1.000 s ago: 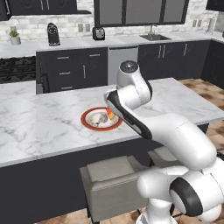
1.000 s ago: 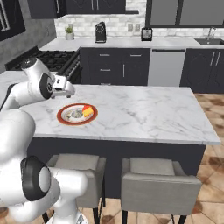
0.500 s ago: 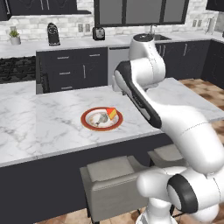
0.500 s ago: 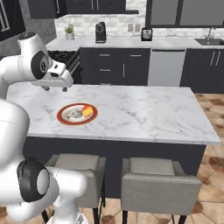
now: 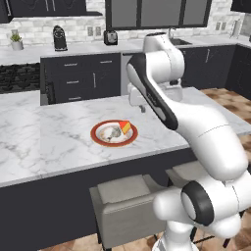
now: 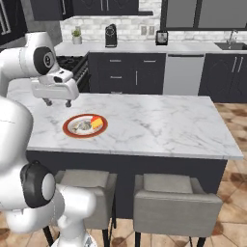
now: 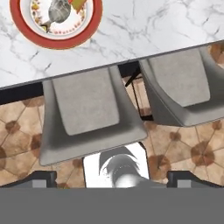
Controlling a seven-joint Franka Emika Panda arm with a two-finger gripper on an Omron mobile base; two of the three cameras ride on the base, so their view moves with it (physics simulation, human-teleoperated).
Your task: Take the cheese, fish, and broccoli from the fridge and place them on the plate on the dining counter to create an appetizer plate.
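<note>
The white plate with a red-orange rim (image 5: 97, 139) (image 6: 67, 131) (image 7: 25, 36) lies on the marble dining counter (image 5: 49, 132) (image 6: 159, 120) (image 7: 144, 26). On it rest the grey fish (image 5: 112, 133) (image 6: 82, 126) (image 7: 58, 11) and the orange cheese wedge (image 5: 126, 127) (image 6: 97, 122) (image 7: 78, 3). My gripper (image 5: 137, 105) (image 6: 57, 102) (image 7: 113, 178) hangs open and holds nothing. It is raised high on the near side of the plate and apart from it. The broccoli and the fridge are out of view.
Two grey chairs (image 5: 122, 196) (image 6: 176, 198) (image 7: 87, 105) stand along the counter's near side. Dark cabinets and a back worktop with a coffee machine (image 5: 60, 38) (image 6: 111, 35) line the far wall. A stove (image 6: 77, 67) sits at the left.
My arm has swung up and away from the plate, lifting the open gripper from just over the food to a higher spot on its near side. The fish and cheese stay on the plate.
</note>
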